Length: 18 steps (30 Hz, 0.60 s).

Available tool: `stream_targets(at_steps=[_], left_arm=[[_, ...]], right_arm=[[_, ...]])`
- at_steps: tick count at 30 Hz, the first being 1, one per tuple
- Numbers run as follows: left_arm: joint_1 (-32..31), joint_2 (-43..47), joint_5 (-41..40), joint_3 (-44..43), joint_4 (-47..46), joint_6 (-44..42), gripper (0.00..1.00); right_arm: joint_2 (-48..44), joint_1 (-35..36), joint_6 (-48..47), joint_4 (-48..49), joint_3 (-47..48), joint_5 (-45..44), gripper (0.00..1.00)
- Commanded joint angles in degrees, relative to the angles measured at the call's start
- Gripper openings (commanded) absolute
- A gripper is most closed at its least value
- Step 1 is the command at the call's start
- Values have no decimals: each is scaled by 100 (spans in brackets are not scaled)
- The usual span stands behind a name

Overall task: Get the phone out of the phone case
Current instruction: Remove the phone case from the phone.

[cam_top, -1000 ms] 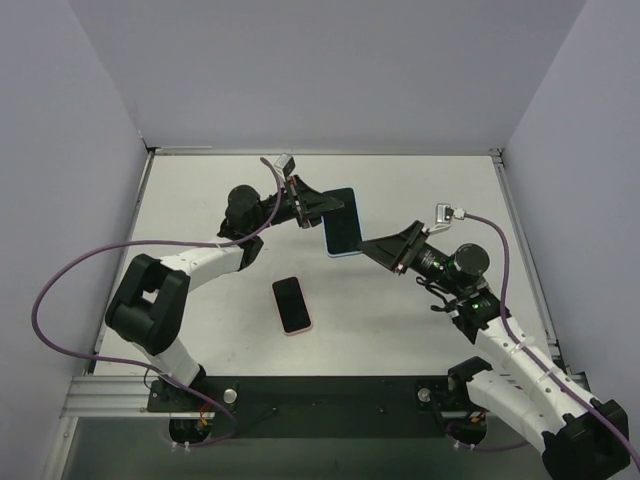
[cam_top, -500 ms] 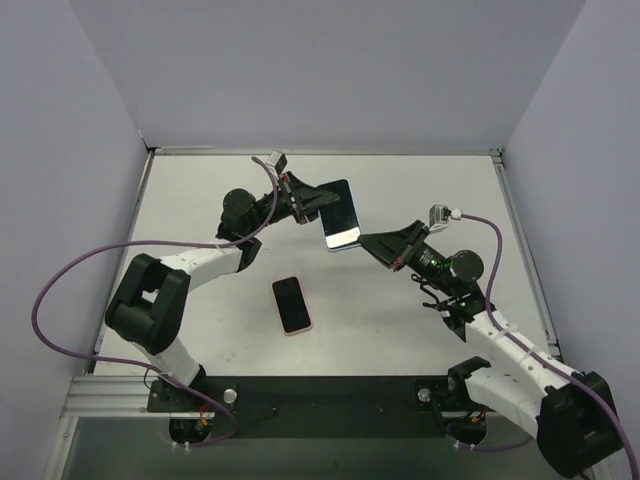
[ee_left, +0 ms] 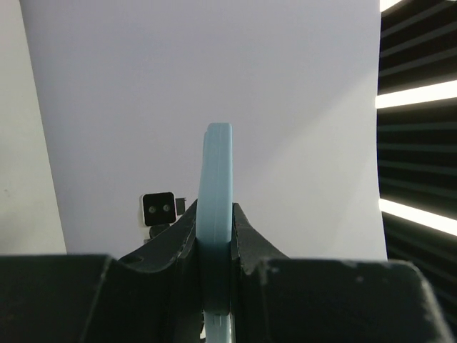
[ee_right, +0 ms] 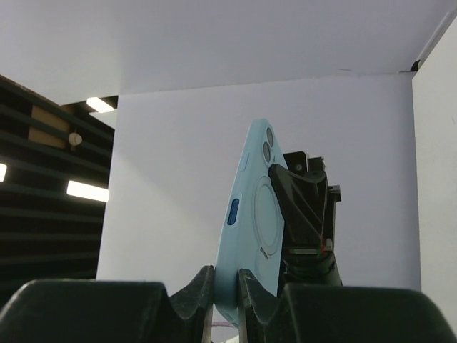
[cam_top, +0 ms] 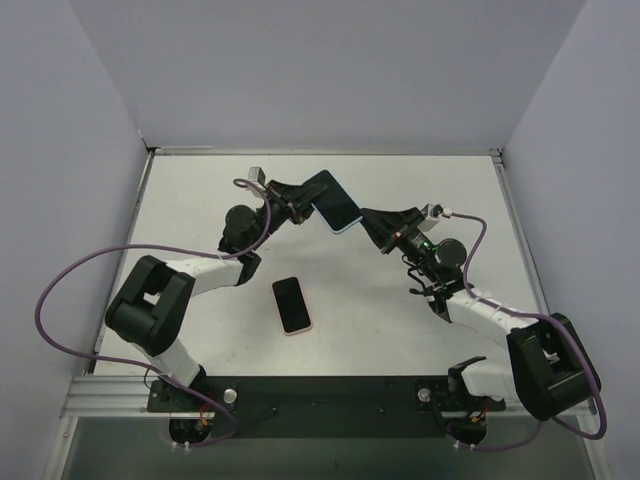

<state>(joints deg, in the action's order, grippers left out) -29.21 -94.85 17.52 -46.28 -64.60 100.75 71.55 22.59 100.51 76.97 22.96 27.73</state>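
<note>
A phone (cam_top: 331,198), dark screen up, sits in a light blue phone case (cam_top: 343,227) that both arms hold above the table. My left gripper (cam_top: 300,204) is shut on the case's left end; in the left wrist view the case's edge (ee_left: 215,179) stands upright between my left gripper (ee_left: 215,232) jaws. My right gripper (cam_top: 369,221) is shut on the case's lower right corner. The right wrist view shows the case's back (ee_right: 253,214) with camera cutouts and a blue side button, pinched by my right gripper (ee_right: 225,277), with the left gripper's fingers (ee_right: 305,204) behind it.
A second phone in a pink case (cam_top: 292,304) lies flat on the white table (cam_top: 200,200) between the two arms. Grey walls enclose the table on the left, back and right. Purple cables trail from both wrists.
The right gripper has shut on the case's corner. Both arms moved the phone toward the back and tilted it.
</note>
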Motion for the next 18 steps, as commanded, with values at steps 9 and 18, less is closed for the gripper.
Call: stream_targets(at_steps=[9,18], left_arm=[[-322,309,23,-540,-3076,-3,0],[-348,599,-73,-697,-3085,6,0]], right_arm=[[403,536,1058,1848,552,-1304,0],[746,773,1190,1848,648,-1524,0]])
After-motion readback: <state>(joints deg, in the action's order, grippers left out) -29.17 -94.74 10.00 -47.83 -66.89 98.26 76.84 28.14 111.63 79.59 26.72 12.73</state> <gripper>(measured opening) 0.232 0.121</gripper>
